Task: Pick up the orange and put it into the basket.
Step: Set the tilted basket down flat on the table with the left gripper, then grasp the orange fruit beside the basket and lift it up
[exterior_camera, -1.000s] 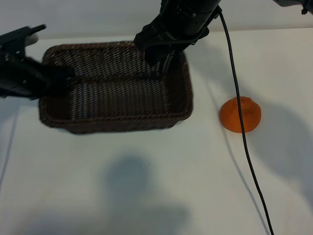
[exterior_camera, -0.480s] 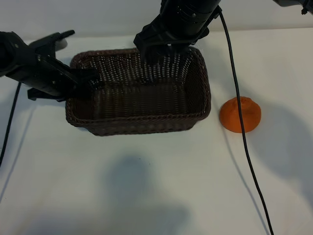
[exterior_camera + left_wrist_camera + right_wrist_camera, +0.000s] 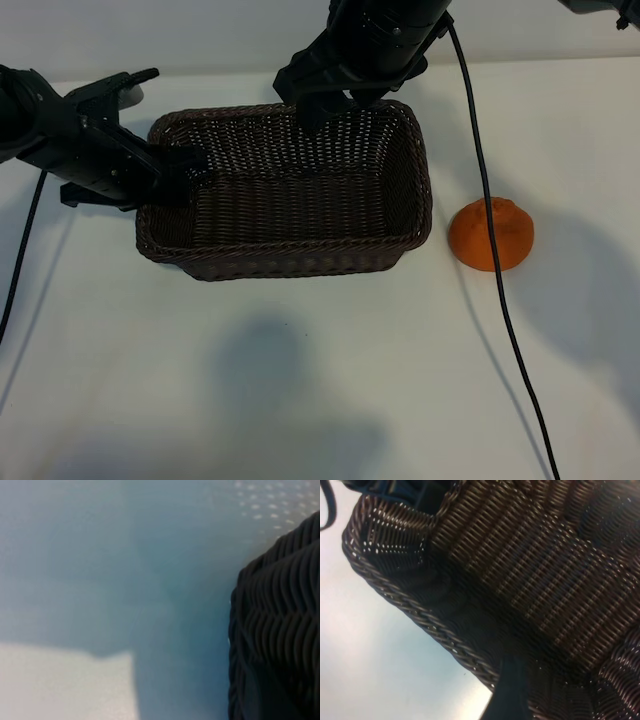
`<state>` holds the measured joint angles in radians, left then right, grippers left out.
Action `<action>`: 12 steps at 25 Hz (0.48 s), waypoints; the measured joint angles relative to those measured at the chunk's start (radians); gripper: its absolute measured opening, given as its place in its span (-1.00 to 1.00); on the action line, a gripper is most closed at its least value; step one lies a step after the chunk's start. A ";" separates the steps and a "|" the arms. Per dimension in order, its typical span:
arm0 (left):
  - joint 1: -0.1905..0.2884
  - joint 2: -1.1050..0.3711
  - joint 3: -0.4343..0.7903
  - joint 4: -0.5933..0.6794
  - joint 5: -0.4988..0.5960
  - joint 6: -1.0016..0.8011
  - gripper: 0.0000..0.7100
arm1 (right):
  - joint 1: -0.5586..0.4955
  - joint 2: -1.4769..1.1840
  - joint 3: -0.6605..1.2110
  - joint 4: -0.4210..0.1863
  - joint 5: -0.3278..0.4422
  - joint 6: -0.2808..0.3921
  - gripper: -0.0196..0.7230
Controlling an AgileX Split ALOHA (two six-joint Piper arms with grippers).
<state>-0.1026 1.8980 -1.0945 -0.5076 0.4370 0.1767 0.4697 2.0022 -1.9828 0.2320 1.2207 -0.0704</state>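
We had our left jaws (image 3: 178, 172) pinching the short end wall of the basket (image 3: 300, 262), and our right jaws (image 3: 325, 108) hung spread wide over its far rim with nothing in them. The orange (image 3: 490, 234) sat on the worktop (image 3: 320, 380), off to the side of the right jaws, near the basket's other end. We think picking it up had not begun, so the right jaws needed to go over and close around it.

Both arms (image 3: 80, 150) are matte black, each trailing a thin black cable (image 3: 495, 260).

black cable (image 3: 490, 210) draped across orange (image 3: 491, 234), bare table (image 3: 300, 380) around
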 joint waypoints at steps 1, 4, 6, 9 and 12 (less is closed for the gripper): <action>0.000 0.000 0.000 -0.002 0.001 0.001 -0.50 | 0.000 0.000 0.000 0.000 0.000 0.000 0.66; 0.000 0.000 0.000 -0.014 0.005 0.001 -0.09 | 0.000 0.000 0.000 0.000 0.000 -0.002 0.66; 0.000 0.000 0.000 -0.016 0.009 0.001 0.31 | 0.000 0.000 0.000 0.000 0.000 -0.008 0.66; 0.000 0.000 0.000 -0.017 0.022 0.001 0.74 | 0.000 0.000 0.000 0.000 0.000 -0.013 0.66; 0.000 -0.007 0.000 -0.017 0.037 0.001 0.83 | 0.000 0.000 0.000 0.000 0.000 -0.013 0.66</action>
<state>-0.1026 1.8906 -1.0945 -0.5247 0.4738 0.1774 0.4697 2.0022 -1.9828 0.2320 1.2207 -0.0830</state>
